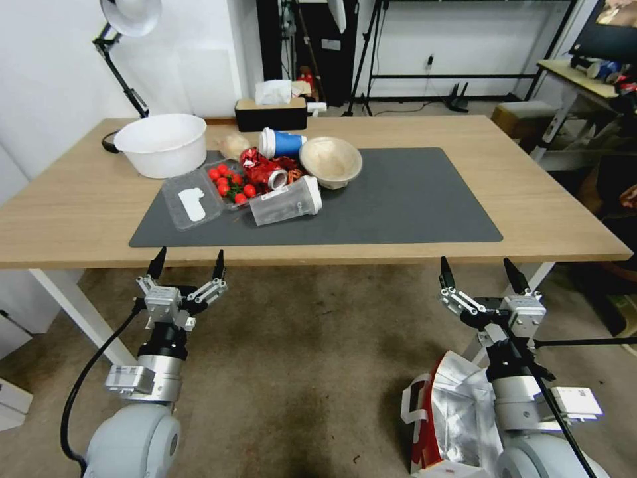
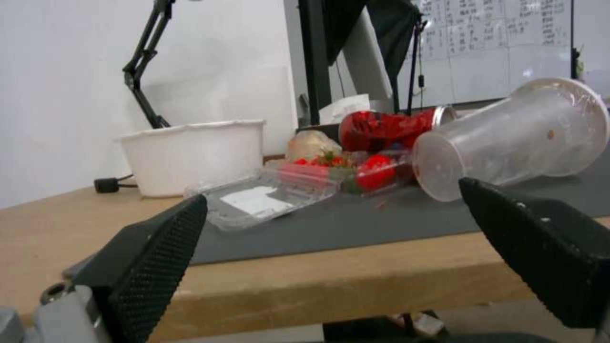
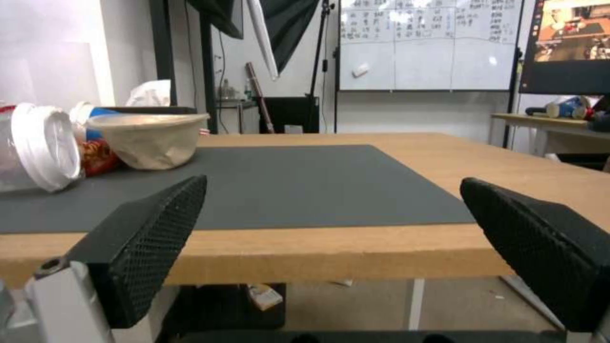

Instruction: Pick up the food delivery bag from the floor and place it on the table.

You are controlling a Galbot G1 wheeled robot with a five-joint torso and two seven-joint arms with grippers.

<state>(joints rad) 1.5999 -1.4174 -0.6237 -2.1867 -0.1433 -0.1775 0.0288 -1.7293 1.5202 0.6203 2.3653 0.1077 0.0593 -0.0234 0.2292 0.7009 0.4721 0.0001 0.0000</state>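
The boxy red-and-white food delivery bag with foil lining [image 1: 446, 418] sat on the stained brownish carpet floor [image 1: 298, 372], right beside the right arm (partly hidden by it). Both claws, left gripper [image 1: 188, 263] and right gripper [image 1: 479, 270], hung spread wide and empty just before the light-wood table [image 1: 79, 212] edge, near its dark grey mat [image 1: 398, 206].

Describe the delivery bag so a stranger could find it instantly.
Start at the table, then look down to the floor in front of its near right corner. There the food delivery bag stands open beneath the right arm: red-and-white, boxy, with crinkled silver foil lining.
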